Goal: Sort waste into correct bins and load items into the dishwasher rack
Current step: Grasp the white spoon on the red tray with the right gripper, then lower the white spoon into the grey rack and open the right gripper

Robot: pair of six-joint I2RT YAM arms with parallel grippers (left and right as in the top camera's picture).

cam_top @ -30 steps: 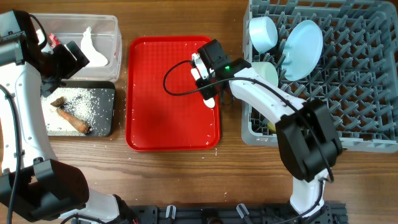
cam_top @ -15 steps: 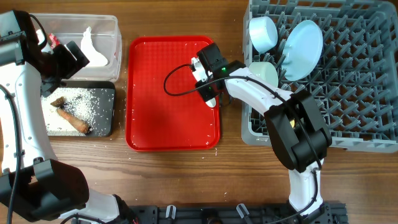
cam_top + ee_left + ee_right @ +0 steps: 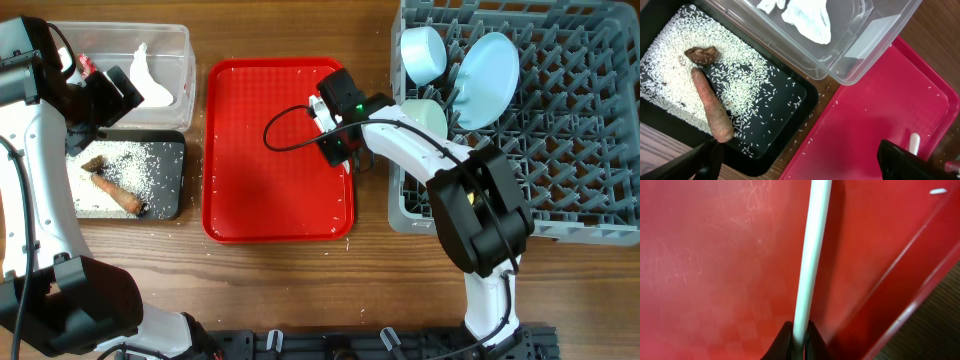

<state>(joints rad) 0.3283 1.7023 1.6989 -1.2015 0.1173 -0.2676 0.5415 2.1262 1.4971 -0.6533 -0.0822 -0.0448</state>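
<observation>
My right gripper [image 3: 338, 148] is shut on the handle of the white plastic spoon [image 3: 812, 255], low over the right side of the red tray [image 3: 260, 180]; the jaws [image 3: 799, 336] pinch the handle. My left gripper [image 3: 112, 92] hovers open and empty [image 3: 807, 165] over the edge between the clear tub [image 3: 185, 45] and the black tray [image 3: 178, 170]. The tub holds white tissue [image 3: 807, 17] and a red-and-white wrapper [image 3: 85, 67]. The black tray holds rice grains [image 3: 745, 85] and a brown stick scrap [image 3: 712, 110]. The grey rack [image 3: 560, 160] holds two light blue bowls [image 3: 425, 52] and a plate [image 3: 487, 65].
A few loose rice grains lie on the red tray [image 3: 875, 115] and on the wood between the trays. The right arm reaches across the rack's left edge. The rack's right peg rows stand without dishes. The spoon's tip shows in the left wrist view [image 3: 914, 142].
My right gripper has shifted slightly along the red tray's right side, and the spoon's white end below it shows less from above. The left arm has not moved.
</observation>
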